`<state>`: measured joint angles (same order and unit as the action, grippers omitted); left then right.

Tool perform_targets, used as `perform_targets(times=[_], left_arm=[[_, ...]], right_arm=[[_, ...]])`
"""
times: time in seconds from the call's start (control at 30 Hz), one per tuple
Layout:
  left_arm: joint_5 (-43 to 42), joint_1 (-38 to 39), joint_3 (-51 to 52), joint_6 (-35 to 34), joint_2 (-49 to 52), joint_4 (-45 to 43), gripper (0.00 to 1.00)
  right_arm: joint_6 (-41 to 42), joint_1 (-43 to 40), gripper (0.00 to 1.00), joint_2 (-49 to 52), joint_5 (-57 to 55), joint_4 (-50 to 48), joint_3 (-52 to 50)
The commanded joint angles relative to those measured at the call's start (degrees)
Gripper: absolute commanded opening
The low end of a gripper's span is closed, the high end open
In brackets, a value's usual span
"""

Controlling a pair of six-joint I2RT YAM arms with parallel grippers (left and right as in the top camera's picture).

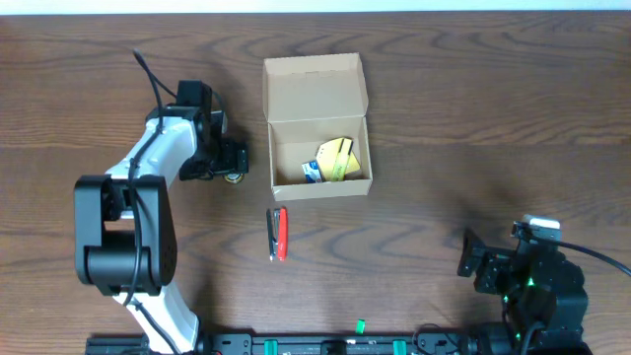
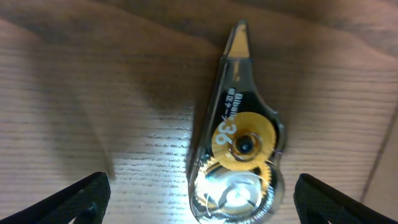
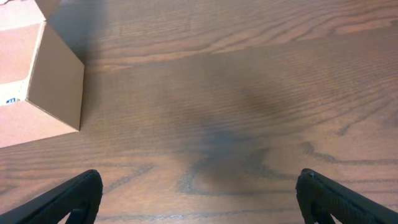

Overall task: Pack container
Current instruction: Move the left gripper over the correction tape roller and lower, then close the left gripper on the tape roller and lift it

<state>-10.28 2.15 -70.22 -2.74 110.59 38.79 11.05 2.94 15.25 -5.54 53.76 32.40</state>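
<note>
I have the left gripper (image 2: 202, 198) spread wide over the correction tape (image 2: 239, 137), ready to pinch it. The box (image 1: 314, 89) sits open, upper centre overhead, awaiting it. Right gripper (image 3: 199, 196) idles, released, lower right.

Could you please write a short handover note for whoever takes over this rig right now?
Left gripper: jaws open, over the correction tape on the table, left of the container.
Right gripper: jaws open, empty, over bare table.
Done: container open, yellow and blue items inside.
Left: pack the correction tape and the red-and-black tool lying between the container and the robot base.
</note>
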Motion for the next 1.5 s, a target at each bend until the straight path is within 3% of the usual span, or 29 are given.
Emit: perform_targets(times=[0.0,0.17,0.3,0.53,0.67,0.83,1.17,1.33,1.47], left_arm=[[0.6,0.4,-2.0,1.4,1.4,0.2,0.95],[0.7,1.8,-2.3,3.3,1.9,0.2,1.0],[1.4,3.0,-2.3,4.1,2.2,0.4,0.86],[1.5,3.2,-2.3,4.0,2.3,0.4,0.76],[1.5,3.2,-2.3,4.0,2.3,0.4,0.63],[2.5,3.2,-2.3,4.0,2.3,0.3,0.61],[3.5,3.2,-2.3,3.8,2.3,0.0,0.44],[3.4,3.2,-2.3,2.8,2.3,0.0,0.29],[3.2,3.2,-2.4,0.6,2.1,0.0,0.25]], right_arm=[[-0.9,-0.5,0.99,-0.3,0.2,0.0,0.0],[-0.9,-0.5,0.99,-0.3,0.2,0.0,0.0],[-0.9,-0.5,0.99,-0.3,0.2,0.0,0.0],[-0.9,-0.5,0.99,-0.3,0.2,0.0,0.0],[-0.9,-0.5,0.99,-0.3,0.2,0.0,0.0],[-0.9,-0.5,0.99,-0.3,0.2,0.0,0.0],[-0.9,-0.5,0.99,-0.3,0.2,0.0,0.0],[-0.9,-0.5,0.99,-0.3,0.2,0.0,0.0],[-0.9,-0.5,0.99,-0.3,0.2,0.0,0.0]])
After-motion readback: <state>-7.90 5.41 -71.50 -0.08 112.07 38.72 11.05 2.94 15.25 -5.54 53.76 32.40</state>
